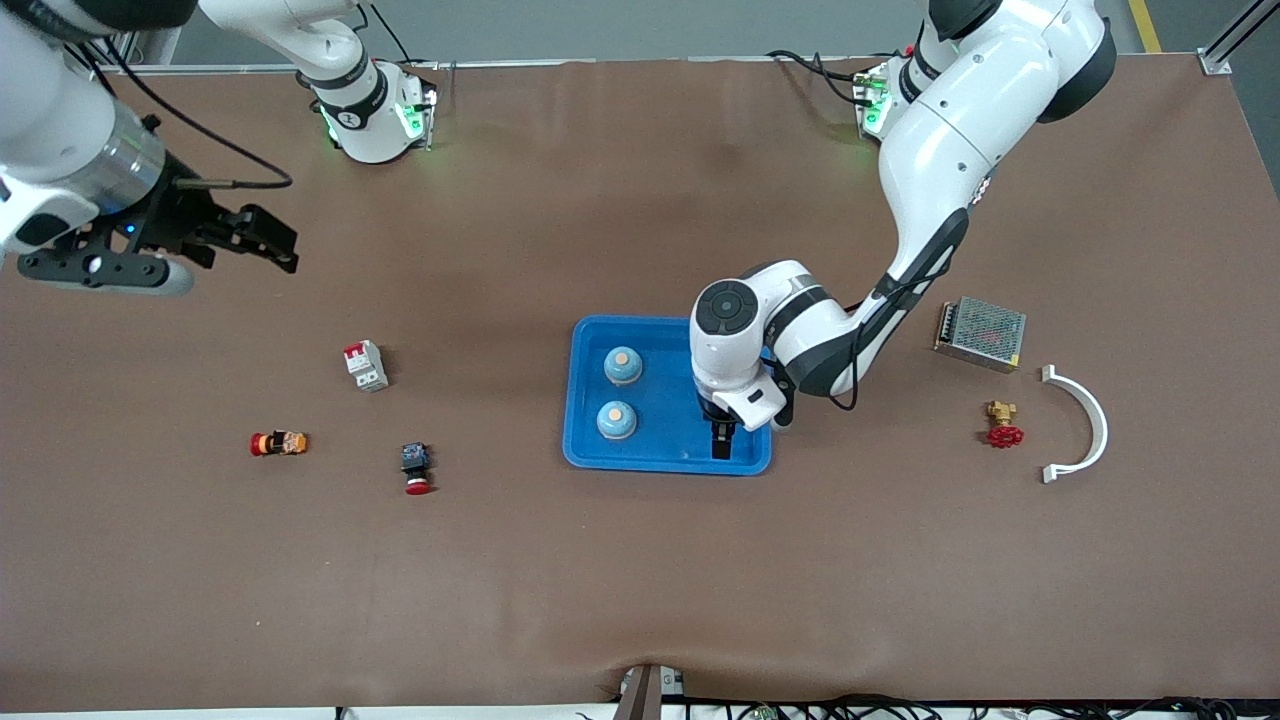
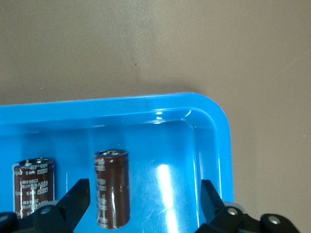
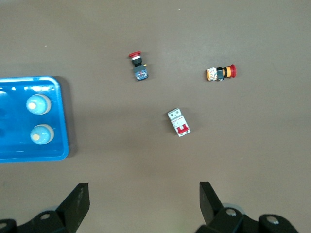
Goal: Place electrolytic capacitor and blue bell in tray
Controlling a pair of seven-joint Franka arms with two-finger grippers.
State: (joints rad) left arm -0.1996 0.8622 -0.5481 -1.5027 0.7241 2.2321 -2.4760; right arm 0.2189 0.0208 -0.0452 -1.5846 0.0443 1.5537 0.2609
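- Tray (image 1: 590,400) near mid-table, shallow, bright blue, raised rim.
- Two blue bells (image 1: 622,366) (image 1: 616,420) in tray, on the side toward the right arm's end, one nearer the front camera than the other; both also seen from right wrist (image 3: 38,104) (image 3: 41,134).
- Two brown capacitors in tray, seen from left wrist: one (image 2: 112,188) between the claw fingers, untouched; the second (image 2: 33,186) beside it, partly hidden.
- Left claw (image 1: 721,441) low over the tray's corner toward the left arm's end, fingers (image 2: 77,196) spread wide, nothing held.
- Right claw (image 1: 262,240) up over bare table toward the right arm's end, fingers (image 3: 77,200) spread wide, empty; arm moving.
- White breaker (image 1: 365,365) on table between tray and right arm's end.
- Red-capped button (image 1: 415,468) nearer the front camera than the breaker.
- Orange-and-red button (image 1: 278,443) closer to the right arm's end than the first button.
- Metal mesh box (image 1: 980,333) toward the left arm's end.
- Brass valve with red handwheel (image 1: 1002,425) nearer the front camera than the box.
- White curved bracket (image 1: 1085,420) just beside the valve, closer to the left arm's end.
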